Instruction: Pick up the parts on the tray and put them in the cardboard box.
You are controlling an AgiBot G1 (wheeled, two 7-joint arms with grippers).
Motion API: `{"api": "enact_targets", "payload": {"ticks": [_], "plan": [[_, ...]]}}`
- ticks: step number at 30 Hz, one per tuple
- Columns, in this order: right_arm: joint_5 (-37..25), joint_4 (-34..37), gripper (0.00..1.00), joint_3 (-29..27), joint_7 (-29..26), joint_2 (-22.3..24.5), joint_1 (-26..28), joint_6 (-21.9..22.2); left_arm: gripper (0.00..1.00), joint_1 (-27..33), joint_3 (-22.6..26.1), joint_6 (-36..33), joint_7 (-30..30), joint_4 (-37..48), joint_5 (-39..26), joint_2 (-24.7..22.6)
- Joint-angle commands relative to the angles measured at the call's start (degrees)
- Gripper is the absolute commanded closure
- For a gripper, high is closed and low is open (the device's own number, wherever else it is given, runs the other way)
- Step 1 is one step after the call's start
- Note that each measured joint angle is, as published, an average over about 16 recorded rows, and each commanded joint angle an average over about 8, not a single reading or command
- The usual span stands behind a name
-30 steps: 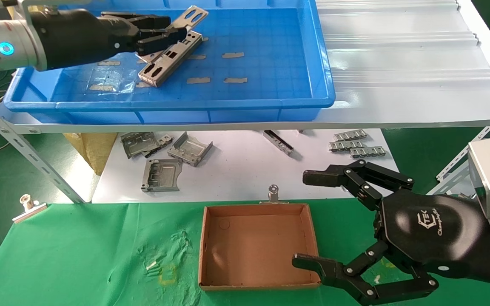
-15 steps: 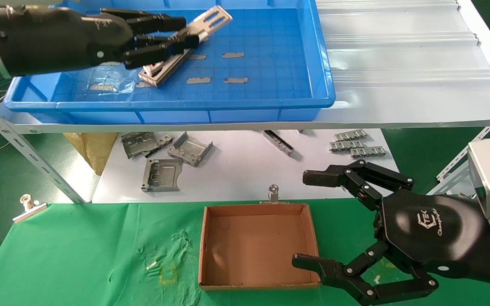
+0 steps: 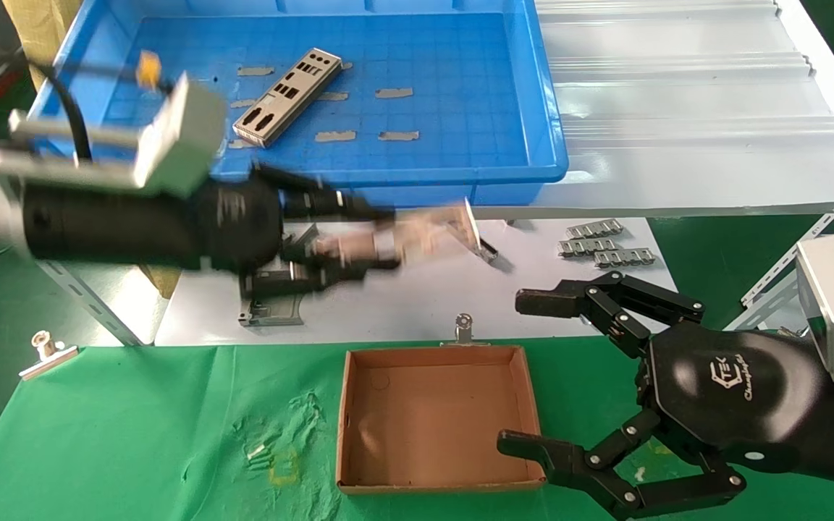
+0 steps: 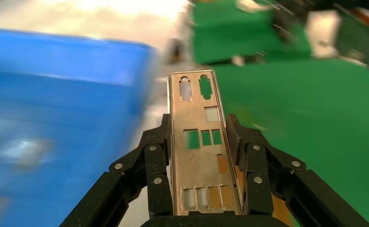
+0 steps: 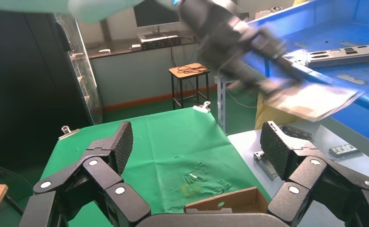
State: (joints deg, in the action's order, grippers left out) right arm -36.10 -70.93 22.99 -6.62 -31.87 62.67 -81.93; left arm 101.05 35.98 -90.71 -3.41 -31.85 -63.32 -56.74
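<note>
My left gripper (image 3: pixel 381 240) is shut on a silver punched plate (image 3: pixel 431 228) and holds it in the air below the blue tray's front edge, above the white table. In the left wrist view the plate (image 4: pixel 201 161) sits between both fingers (image 4: pixel 156 156). A second plate (image 3: pixel 287 98) lies slantwise in the tray (image 3: pixel 460 72). The brown cardboard box (image 3: pixel 435 420) sits open on the green cloth. My right gripper (image 3: pixel 522 370) is open and empty at the box's right side; the right wrist view shows its spread pads (image 5: pixel 275 146) and the box's corner (image 5: pixel 220 204).
Bent grey brackets (image 3: pixel 272 300) and ridged strips (image 3: pixel 605 246) lie on the white table under the shelf. Metal clips (image 3: pixel 465 329) (image 3: pixel 48 351) hold the green cloth. The ribbed white shelf (image 3: pixel 677 108) extends right of the tray.
My left gripper lifted one plate out of the tray and swung down and forward past the tray's front edge. The other plate stays in the tray. The right arm has not moved.
</note>
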Motion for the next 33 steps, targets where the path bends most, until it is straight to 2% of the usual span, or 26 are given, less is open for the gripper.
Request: {"api": "enact_targets", "payload": {"ticks": [1,6,15,27,28,29,33], "plan": [[0.0,0.0,0.0,0.0,0.0,0.0,0.0,0.0,1.0,-3.28,2.33,0.09,1.89,-6.88,2.75,1.83],[0.0,0.0,0.0,0.0,0.0,0.0,0.0,0.0,1.0,-8.34,4.54,4.17,-0.03,-7.74,2.35,0.27],[0.0,0.0,0.0,0.0,0.0,0.0,0.0,0.0,1.0,-15.22,6.78,12.97,-13.22,-0.51,-2.41,-7.94],[0.0,0.0,0.0,0.0,0.0,0.0,0.0,0.0,1.0,-16.29,8.43,17.06,-25.51,12.05,-5.51,-16.49],[0.0,0.0,0.0,0.0,0.0,0.0,0.0,0.0,0.98,-16.15,8.49,17.29,-26.38,13.06,-5.66,-16.99],[0.0,0.0,0.0,0.0,0.0,0.0,0.0,0.0,0.9,-16.01,8.54,17.55,-27.27,13.98,-5.79,-17.43],[0.0,0.0,0.0,0.0,0.0,0.0,0.0,0.0,0.4,-15.43,8.57,18.78,-30.87,17.29,-6.08,-18.83]]}}
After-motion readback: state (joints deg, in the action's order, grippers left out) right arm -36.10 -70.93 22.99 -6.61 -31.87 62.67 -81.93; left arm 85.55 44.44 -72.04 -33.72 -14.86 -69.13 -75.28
